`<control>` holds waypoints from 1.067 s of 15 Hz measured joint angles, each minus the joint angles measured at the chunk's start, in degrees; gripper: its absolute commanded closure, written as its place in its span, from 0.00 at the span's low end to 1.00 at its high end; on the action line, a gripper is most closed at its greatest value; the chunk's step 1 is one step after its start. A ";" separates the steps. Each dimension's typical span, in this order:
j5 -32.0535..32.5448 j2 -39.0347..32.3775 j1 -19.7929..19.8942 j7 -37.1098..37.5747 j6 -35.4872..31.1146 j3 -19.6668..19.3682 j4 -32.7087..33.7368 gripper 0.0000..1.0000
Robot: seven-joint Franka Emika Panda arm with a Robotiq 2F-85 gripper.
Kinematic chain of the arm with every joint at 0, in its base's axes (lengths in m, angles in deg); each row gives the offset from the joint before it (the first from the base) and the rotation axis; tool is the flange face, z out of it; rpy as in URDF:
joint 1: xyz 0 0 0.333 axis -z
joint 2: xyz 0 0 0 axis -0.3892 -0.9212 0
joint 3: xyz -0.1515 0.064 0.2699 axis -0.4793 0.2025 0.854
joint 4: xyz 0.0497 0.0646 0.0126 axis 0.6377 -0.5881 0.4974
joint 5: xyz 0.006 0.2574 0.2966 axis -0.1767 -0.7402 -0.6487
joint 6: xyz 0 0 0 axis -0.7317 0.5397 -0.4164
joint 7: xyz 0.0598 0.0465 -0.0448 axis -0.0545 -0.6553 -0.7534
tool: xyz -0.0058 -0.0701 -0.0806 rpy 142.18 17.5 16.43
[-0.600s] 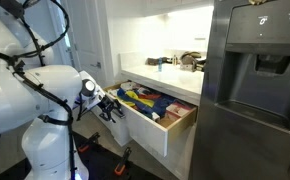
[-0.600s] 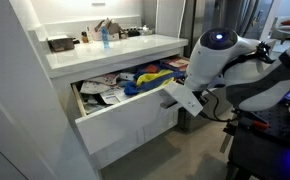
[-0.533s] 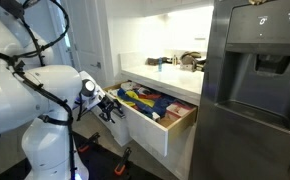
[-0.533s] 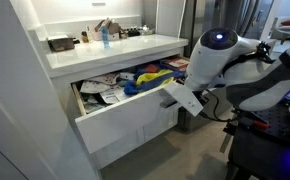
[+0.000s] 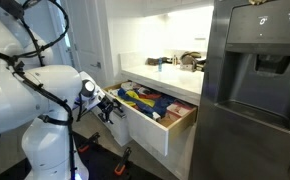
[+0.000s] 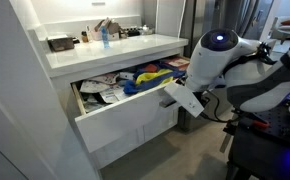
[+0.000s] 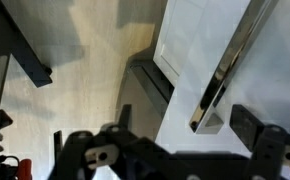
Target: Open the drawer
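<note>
The drawer point(image 5: 145, 127) stands pulled out of the white cabinet in both exterior views, its white front point(image 6: 125, 116) well clear of the counter. Colourful things point(image 6: 145, 80) fill it between light wood sides point(image 5: 180, 120). My gripper point(image 5: 109, 106) sits at the drawer front. In the wrist view the silver bar handle point(image 7: 228, 65) runs slantwise across the white front, and its near end lies between my dark fingers point(image 7: 248, 126). The gripper point(image 7: 187, 122) is open, and both fingers stand apart from the bar. In an exterior view the arm's white link point(image 6: 182, 98) hides the jaws.
A white countertop point(image 6: 105, 52) above the drawer carries bottles and small items. A tall stainless fridge point(image 5: 255, 90) stands close beside the open drawer. The robot's white body point(image 5: 45, 110) and black base point(image 6: 265, 150) fill the floor in front of the drawer.
</note>
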 measured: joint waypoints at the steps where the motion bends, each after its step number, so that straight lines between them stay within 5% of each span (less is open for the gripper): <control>1: 0.00 0.00 0.00 0.00 0.00 0.00 0.00 0.00; 5: 0.12 -0.01 -0.15 -0.08 -0.21 -0.15 0.02 0.00; 6: 1.51 0.01 -2.90 -0.71 -0.42 -2.82 -0.08 0.00; 16: 3.01 0.31 -44.53 -28.19 -1.46 -48.16 -3.12 0.00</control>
